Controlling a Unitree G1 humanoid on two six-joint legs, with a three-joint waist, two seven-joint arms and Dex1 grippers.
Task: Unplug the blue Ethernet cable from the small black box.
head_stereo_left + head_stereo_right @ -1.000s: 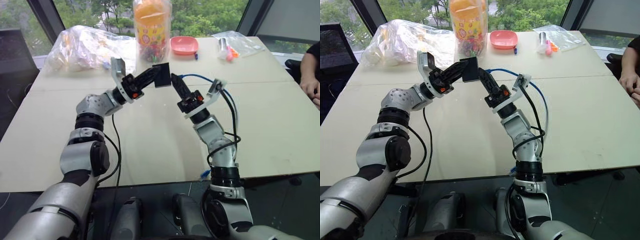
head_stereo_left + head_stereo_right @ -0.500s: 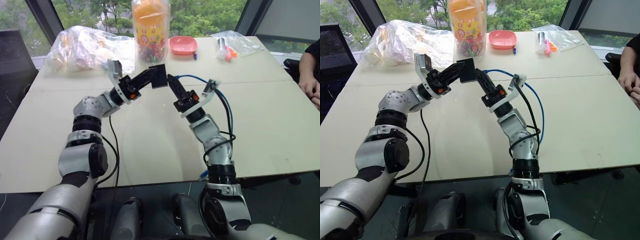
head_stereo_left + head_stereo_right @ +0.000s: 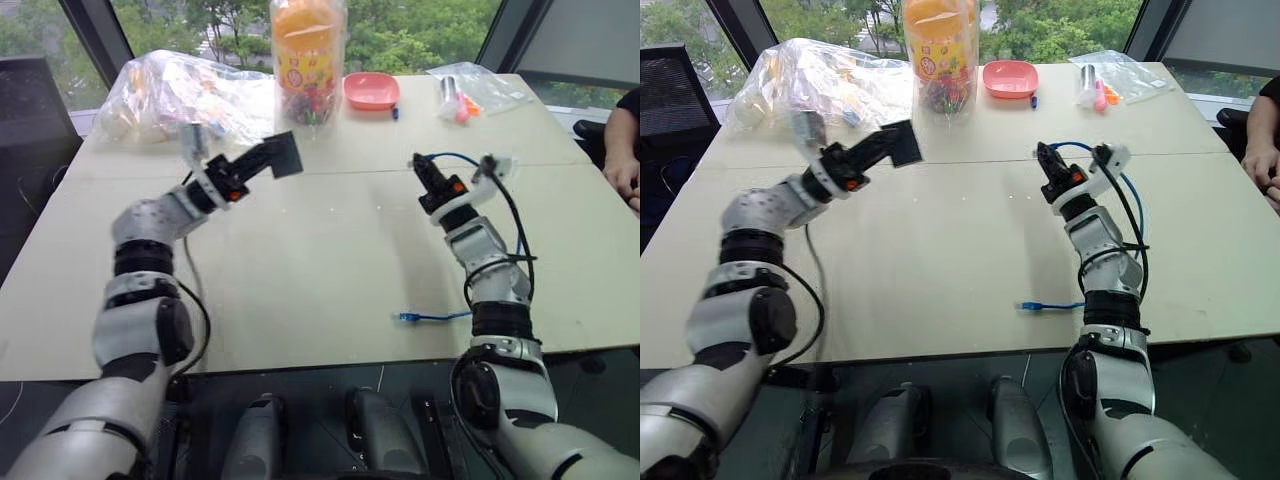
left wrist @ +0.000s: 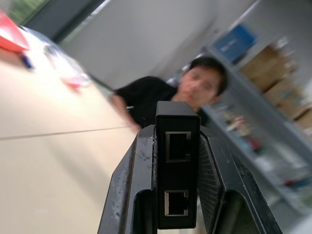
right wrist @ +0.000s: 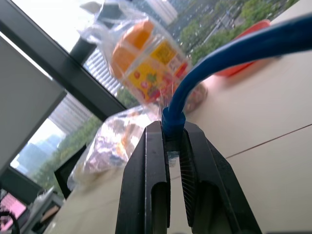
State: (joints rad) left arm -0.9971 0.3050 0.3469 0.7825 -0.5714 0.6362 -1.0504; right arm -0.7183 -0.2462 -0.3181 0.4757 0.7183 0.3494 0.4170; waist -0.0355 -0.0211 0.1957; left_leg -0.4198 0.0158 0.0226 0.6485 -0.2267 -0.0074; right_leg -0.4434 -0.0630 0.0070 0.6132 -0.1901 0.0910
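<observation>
My right gripper [image 3: 1042, 153] pinches the limp light-blue Ethernet cable [image 5: 229, 51] at its plug, my left gripper [image 3: 268, 160] clamps the rigid small matte-black plastic box [image 4: 177, 161].

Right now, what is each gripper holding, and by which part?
Left gripper clamps the small black box by its flat sides. Right gripper pinches the blue cable at its plug end.

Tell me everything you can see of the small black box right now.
The small black box is a flat, matte-black, plastic-looking block, held off the table, clamped on its broad faces by the left pincer. The narrow side facing the wrist camera carries two square ports, one above the other, both empty. No cable is attached: the blue Ethernet cable is pinched near one end in the right pincer, well apart from the box.
</observation>
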